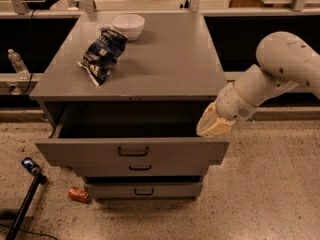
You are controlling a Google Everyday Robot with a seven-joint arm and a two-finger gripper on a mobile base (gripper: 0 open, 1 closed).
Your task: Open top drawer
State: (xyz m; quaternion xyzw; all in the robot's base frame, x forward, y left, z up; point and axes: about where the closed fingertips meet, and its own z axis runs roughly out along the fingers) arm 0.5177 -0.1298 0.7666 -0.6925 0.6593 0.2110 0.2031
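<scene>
the gripper (214, 126) at the top drawer (175, 152) covers its right corner.

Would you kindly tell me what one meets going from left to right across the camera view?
Plastic water bottle, blue chip bag, then the hand at the right front corner of the open top drawer.
</scene>
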